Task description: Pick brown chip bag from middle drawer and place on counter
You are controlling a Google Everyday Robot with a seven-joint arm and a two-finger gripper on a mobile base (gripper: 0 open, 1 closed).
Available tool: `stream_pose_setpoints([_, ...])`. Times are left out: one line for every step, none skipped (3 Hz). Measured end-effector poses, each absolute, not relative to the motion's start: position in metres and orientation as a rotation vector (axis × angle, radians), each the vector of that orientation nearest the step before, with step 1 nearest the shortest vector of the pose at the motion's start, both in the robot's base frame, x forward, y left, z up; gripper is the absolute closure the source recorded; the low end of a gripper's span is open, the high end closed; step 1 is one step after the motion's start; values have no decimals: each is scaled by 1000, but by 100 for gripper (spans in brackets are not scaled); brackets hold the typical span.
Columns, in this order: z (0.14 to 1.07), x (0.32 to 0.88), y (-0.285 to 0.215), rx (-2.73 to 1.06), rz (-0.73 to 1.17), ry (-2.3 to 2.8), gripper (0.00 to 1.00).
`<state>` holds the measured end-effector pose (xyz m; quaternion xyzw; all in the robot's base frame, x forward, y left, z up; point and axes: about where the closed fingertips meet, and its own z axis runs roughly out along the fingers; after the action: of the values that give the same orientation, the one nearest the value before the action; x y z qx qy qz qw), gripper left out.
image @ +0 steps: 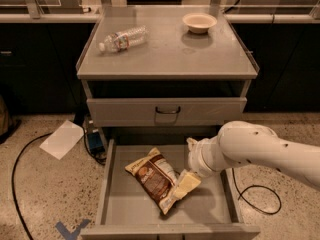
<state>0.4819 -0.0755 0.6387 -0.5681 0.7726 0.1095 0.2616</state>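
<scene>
The brown chip bag point(155, 176) lies flat on the floor of the open middle drawer point(122, 206), slanting from back left to front right. My gripper point(183, 167) hangs low inside the drawer at the bag's right end. It is open, and its lower cream finger point(186, 184) lies against the bag's right edge. The other finger point(192, 143) points toward the drawer's back. My white arm comes in from the right. The counter point(165, 56) above is the cabinet's grey top.
A water bottle point(122, 38) lies on its side at the counter's back left and a small bowl point(199, 22) stands at its back right. A closed drawer front with a dark handle point(167, 111) sits above the open drawer. A white sheet point(62, 139) and cables point(255, 196) lie on the floor.
</scene>
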Motion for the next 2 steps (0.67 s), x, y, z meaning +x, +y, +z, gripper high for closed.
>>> stream_pose_setpoints([580, 492, -73, -1502, 366, 2175, 0])
stream_pose_setpoints([580, 492, -73, -1502, 366, 2175, 0])
